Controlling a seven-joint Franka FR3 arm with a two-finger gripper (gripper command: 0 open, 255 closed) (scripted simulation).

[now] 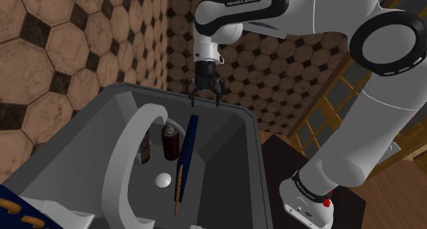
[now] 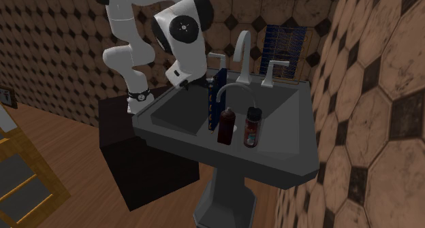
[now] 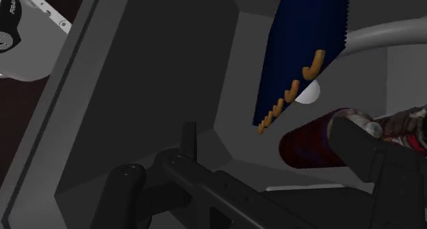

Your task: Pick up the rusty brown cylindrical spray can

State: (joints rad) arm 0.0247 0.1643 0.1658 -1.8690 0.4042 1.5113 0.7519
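in a room with walls of brown octagonal tiles, the white arm [image 1: 373, 91] is reaching from its dark box stand [image 2: 136, 167] over a grey pedestal sink [image 2: 286, 160]. the sink is standing just beside the stand. a pale arched faucet [image 1: 124, 149] is curving over the basin.

inside the basin, a flat dark blue panel [image 1: 189, 144] with a row of small orange hooks is standing on edge, running the length of the basin. in the shoulder view it is lying between the faucet and the basin's right wall.

the rusty brown spray can [image 2: 227, 125] is standing upright in the basin, just beside the blue panel, on the panel's faucet side. a second can [image 2: 253, 127], red with a dark cap and a pale label, is standing near it, on the side away from the panel. in the wrist view the brown can [image 3: 308, 145] is showing beyond one finger, which is covering part of it.

the tool [image 1: 204, 96] is hanging over the far rim of the sink, above the far end of the blue panel. its two fingers are standing well apart and are gripping nothing. it is staying clear of the brown can, not touching it.

a small white round object [image 1: 163, 180] is resting on the basin floor, near the foot of the brown can.
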